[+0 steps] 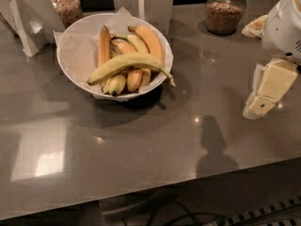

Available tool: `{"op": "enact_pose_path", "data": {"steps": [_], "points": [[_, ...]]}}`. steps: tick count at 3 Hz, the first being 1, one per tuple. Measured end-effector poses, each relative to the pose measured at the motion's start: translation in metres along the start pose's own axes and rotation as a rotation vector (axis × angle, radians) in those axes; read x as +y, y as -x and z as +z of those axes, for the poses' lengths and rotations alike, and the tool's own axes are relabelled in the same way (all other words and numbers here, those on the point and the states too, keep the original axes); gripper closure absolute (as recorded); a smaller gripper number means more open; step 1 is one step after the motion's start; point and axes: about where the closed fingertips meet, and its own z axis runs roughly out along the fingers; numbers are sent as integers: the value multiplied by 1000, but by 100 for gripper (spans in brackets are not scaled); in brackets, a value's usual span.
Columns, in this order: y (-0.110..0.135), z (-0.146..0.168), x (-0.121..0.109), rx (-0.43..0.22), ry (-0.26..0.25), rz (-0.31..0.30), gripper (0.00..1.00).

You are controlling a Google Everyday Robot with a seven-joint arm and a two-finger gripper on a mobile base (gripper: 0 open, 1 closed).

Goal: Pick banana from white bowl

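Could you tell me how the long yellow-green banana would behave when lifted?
The banana lies atop the shorter bananas, so it probably lifts freely. Greenish skin suggests firmness; its curve may let it rock. The gripper hangs right of the white bowl.

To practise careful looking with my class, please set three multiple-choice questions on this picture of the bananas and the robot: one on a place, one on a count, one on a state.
1. Where is the gripper relative to the white bowl?
A. Inside it
B. Over the counter at the picture's right, apart from it
C. At the picture's left of it

2. How many glass jars stand at the back?
A. One
B. Two
C. Four

3. How is the longest banana placed?
A. Lying across the shorter bananas in the bowl
B. Held by the gripper
C. Lying on the counter

Answers:
1 B, since bare counter separates the gripper from the bowl.
2 B, since one jar stands behind the bowl and one further right.
3 A, since it rests on top of the heap.
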Motion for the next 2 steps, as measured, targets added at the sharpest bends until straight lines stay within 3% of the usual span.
{"op": "enact_pose_path", "data": {"steps": [2], "points": [[66,19,-35,-288,-88,-130,0]]}}
